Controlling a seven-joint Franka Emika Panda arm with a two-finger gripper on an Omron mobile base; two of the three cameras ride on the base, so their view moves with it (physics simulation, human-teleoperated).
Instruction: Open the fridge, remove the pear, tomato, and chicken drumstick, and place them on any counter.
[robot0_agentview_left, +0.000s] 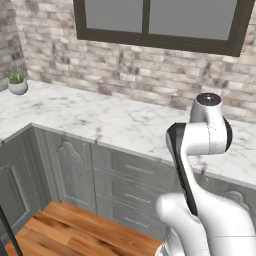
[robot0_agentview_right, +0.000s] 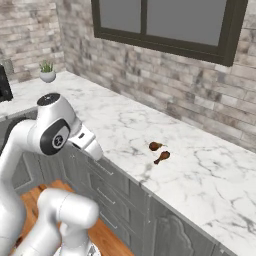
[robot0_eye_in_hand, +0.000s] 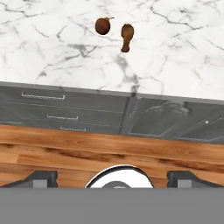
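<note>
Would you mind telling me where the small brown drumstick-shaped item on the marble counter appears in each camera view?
Left base view: I cannot find it here.
Right base view: the brown drumstick-shaped item lies on the white-and-grey marble counter, centre right, just right of and below a round brown lump.
Hand view: the drumstick sits near the top centre, right of the lump.
Shared landmark: the counter's front edge above the grey drawers.

No readable text, label, brand, number or sign anywhere. Blank throughout: the white-and-grey veined marble tabletop (robot0_agentview_right: 200, 170), the grey panelled drawer fronts (robot0_eye_in_hand: 57, 111) and the pale brick wall (robot0_agentview_left: 125, 65).
</note>
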